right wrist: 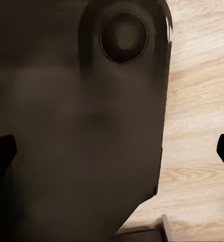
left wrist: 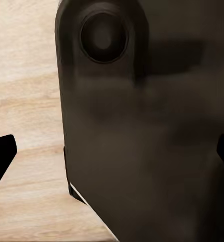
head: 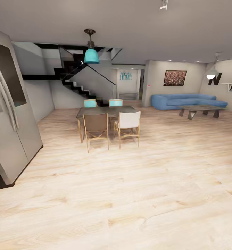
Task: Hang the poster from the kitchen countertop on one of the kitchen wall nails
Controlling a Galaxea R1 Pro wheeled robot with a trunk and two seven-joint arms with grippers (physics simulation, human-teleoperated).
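Open-plan room: wood floor [head: 137,194], dining table [head: 107,111], blue sofa [head: 185,100], fridge [head: 8,114]. No poster or countertop visible; pickup and hanging both pending. Gripper states: can't tell

Open-plan home interior. Pale wood floor [head: 130,194]; dining table [head: 105,111] with four chairs at centre; blue sofa [head: 187,101] and coffee table [head: 201,110] at right; black staircase [head: 77,85] upper left; steel fridge [head: 8,114] at left edge; teal pendant lamp [head: 91,55] above.
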